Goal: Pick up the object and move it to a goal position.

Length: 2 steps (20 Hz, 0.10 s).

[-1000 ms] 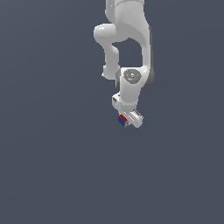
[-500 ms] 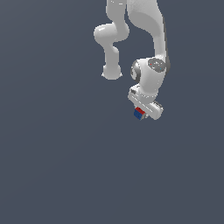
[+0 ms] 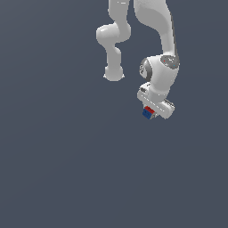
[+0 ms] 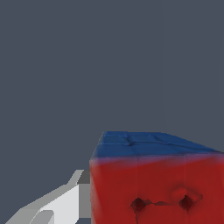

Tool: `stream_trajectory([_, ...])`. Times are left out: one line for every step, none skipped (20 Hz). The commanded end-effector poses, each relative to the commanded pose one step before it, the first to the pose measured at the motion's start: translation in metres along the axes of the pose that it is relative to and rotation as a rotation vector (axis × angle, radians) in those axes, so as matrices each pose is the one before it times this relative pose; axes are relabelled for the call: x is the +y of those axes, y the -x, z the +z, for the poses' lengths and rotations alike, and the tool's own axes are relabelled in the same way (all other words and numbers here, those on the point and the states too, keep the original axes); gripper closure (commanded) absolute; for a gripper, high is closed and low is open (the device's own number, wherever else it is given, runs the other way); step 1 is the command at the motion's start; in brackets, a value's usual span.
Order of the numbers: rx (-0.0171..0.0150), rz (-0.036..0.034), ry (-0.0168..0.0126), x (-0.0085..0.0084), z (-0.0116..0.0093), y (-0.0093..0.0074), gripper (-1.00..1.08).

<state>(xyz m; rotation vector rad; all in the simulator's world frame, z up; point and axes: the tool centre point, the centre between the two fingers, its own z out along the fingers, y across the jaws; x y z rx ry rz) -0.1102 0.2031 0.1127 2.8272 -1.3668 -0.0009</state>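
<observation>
Plain slate-grey background, nothing else around.
The white gripper was clamped on the small red-and-blue gridded cube.

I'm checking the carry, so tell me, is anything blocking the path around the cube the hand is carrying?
Nothing visible does. The cube sits in the hand, and both views show only plain grey around it. No goal marker shows, so the path's end cannot be judged.

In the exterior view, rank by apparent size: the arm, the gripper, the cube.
1. Arm, largest by far.
2. Gripper, the white block at its end.
3. Cube, a small red and blue bit, partly hidden by the gripper.
</observation>
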Motion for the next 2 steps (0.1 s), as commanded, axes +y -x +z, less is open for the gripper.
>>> stream_trajectory([0.00055, 0.00155, -0.00141, -0.00135, -0.00106, 0.00014, 1.08])
stream_trajectory([-0.00069, -0.00001, -0.00008, 0.0, 0.00014, -0.00033, 1.08])
